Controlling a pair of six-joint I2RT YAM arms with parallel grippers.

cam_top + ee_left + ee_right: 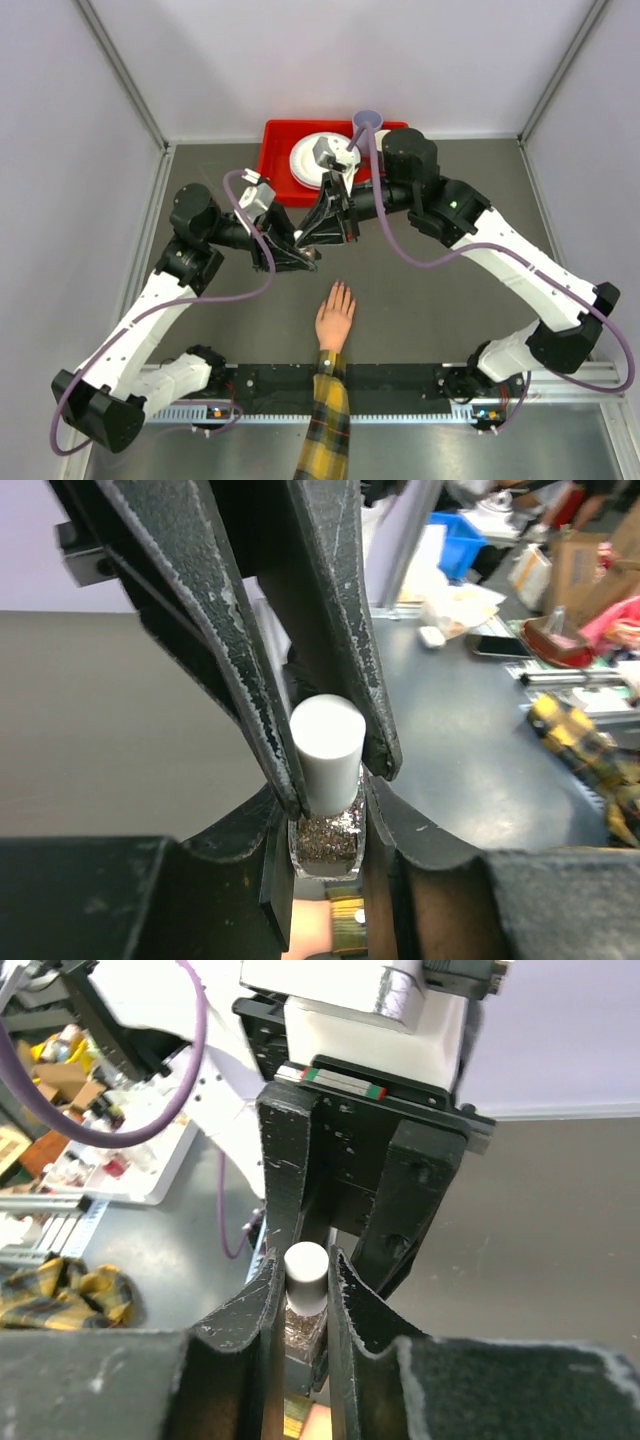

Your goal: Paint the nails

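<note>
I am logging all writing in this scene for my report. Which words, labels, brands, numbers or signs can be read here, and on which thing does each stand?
No text can be read.
The glitter nail polish bottle shows no label.
If the background clutter beyond the table carries any print, it is too blurred to read.

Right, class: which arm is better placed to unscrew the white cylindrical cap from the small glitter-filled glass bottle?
Probably the right: the right gripper pinches the white cylindrical cap, while the left gripper clamps the small glitter-filled glass bottle below it, steadying it for the twist.
</note>
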